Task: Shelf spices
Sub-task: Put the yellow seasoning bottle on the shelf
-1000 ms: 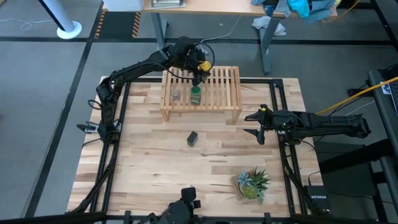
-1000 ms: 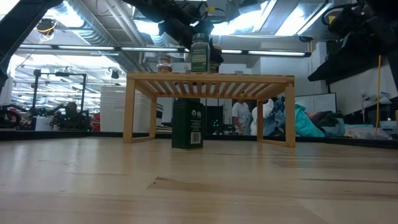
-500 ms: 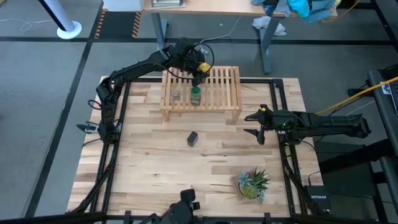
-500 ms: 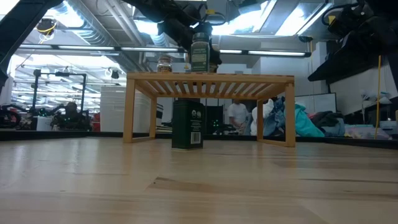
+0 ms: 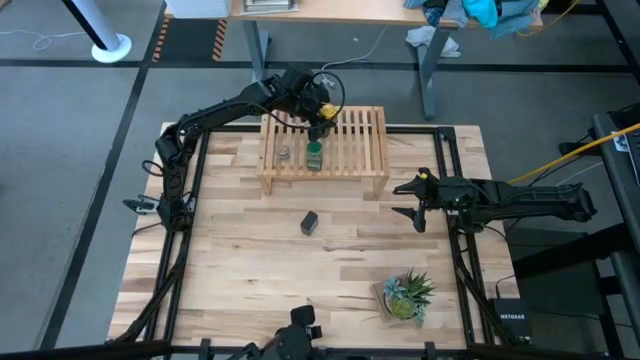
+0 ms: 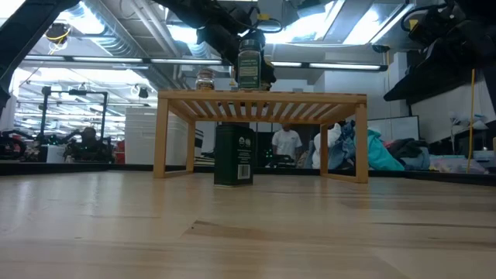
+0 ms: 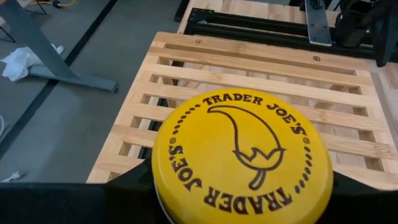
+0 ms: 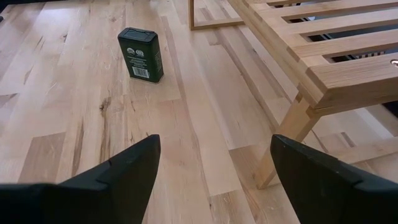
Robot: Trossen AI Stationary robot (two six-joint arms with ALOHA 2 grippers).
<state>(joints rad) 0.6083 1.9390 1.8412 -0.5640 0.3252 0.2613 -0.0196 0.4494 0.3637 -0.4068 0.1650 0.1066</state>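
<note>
The shelf (image 5: 355, 150) is a low light-wood slatted rack at the table's far side. On its slats stand a green-lidded jar (image 5: 314, 155) and a tiny grey-topped jar (image 5: 284, 153). My left gripper (image 5: 322, 112) is over the shelf's far edge, shut on a yellow-lidded jar (image 7: 242, 155). Whether that jar's base rests on the slats is hidden. A black tin (image 5: 310, 222) stands upright on the tabletop in front of the shelf. My right gripper (image 5: 412, 202) waits open at the right, clear of everything. My left gripper has the yellow-lidded jar between its two fingers (image 7: 118, 196), one on each side of the jar just under the lid's rim (image 7: 163, 198). The wide lid hides the contact itself. The fingers come slanting down from the far left, and the jar sits upright, lid up.
A small potted green plant (image 5: 405, 295) stands near the front right. The shelf's right half (image 5: 365, 135) holds nothing. Black frame rails (image 5: 455, 160) run along the table's edges. People and furniture show in the room beyond the table.
My left gripper has turned a little at the wrist over the shelf's far edge, still shut on the yellow-lidded jar and sinking slightly.
</note>
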